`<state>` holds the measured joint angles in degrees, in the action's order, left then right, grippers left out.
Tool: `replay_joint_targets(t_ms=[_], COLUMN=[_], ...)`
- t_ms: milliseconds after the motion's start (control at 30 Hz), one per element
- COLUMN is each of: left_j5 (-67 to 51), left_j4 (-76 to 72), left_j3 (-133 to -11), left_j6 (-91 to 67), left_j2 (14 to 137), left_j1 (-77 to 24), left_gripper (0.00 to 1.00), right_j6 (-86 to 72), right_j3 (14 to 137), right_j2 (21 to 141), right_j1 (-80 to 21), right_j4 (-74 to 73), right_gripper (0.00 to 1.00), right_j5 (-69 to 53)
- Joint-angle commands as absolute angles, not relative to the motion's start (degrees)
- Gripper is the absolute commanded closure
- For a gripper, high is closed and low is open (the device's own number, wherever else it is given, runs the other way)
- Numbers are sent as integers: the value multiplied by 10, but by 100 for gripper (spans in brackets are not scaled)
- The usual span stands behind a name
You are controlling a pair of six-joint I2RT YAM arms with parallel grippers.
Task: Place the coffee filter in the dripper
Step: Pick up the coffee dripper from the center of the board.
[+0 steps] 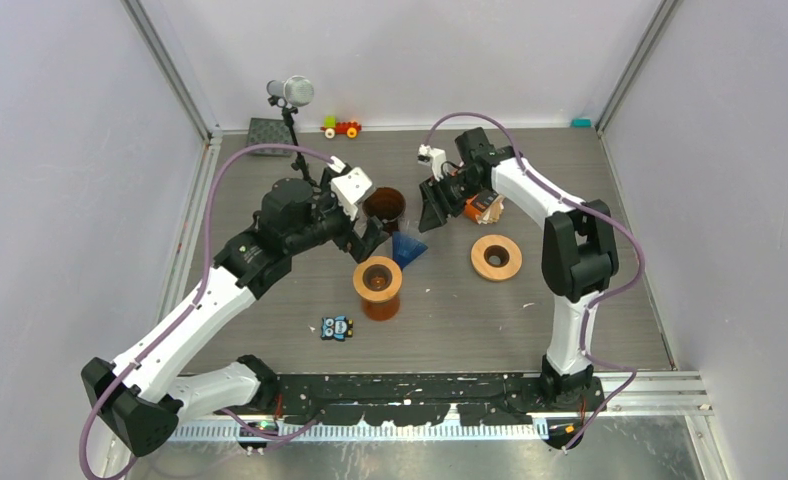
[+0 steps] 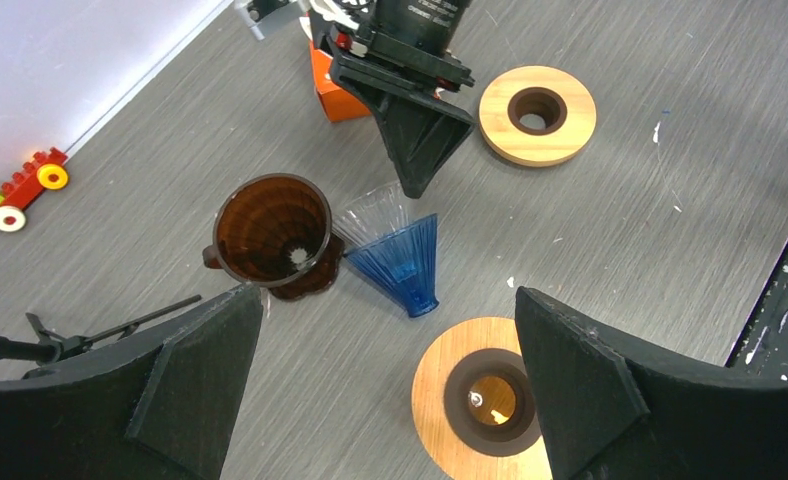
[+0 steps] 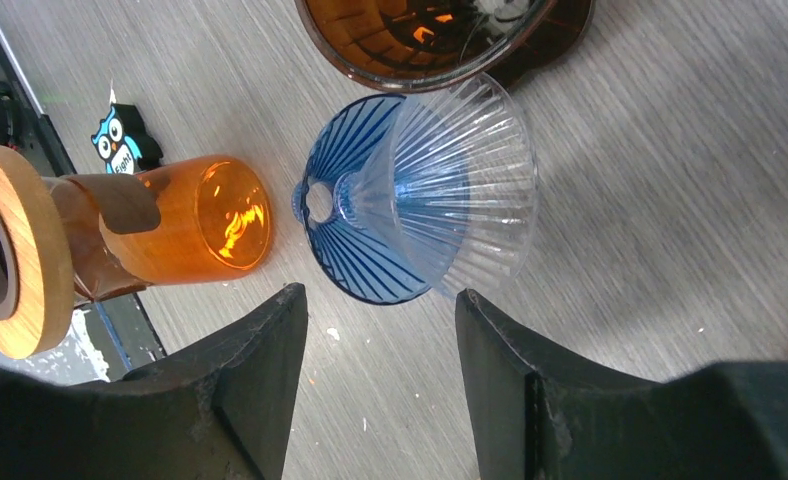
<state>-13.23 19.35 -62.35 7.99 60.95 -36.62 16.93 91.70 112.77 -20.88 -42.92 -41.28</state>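
- The right jaws are closing, gripping nothing, over the blue ribbed cone (image 3: 355,265), apparently the coffee filter. It lies on its side mid-bench (image 1: 450,320) with a clear cone (image 3: 460,200) nested inside.
- The brown dripper (image 2: 273,235) sits just beside it, on the far-left side. The left jaws gape wide and empty on the left side.
- Risk: a pinch on 1 thin ribbed wall could slip, split the 2 cones, or roll them against the dripper or the orange carafe (image 3: 195,225).
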Motion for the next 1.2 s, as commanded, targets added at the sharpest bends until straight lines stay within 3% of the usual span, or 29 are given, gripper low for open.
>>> replay_joint_targets(t_ms=[0, 467, 1167], left_j5=[-158, -163, -165], left_j4=[158, 151, 149], left_j3=[-615, -610, -605], left_j6=[80, 84, 90], left_j2=[595, 592, 593], left_j1=[-362, -362, -358], left_gripper=[0, 0, 0], right_j6=[200, 243, 266], right_j3=[973, 1013, 1007], right_j2=[1144, 1194, 1223], right_j1=[-208, -208, -208], right_j4=[-452, -483, -491], right_gripper=[40, 44, 61], right_j5=[-436, -456, -478])
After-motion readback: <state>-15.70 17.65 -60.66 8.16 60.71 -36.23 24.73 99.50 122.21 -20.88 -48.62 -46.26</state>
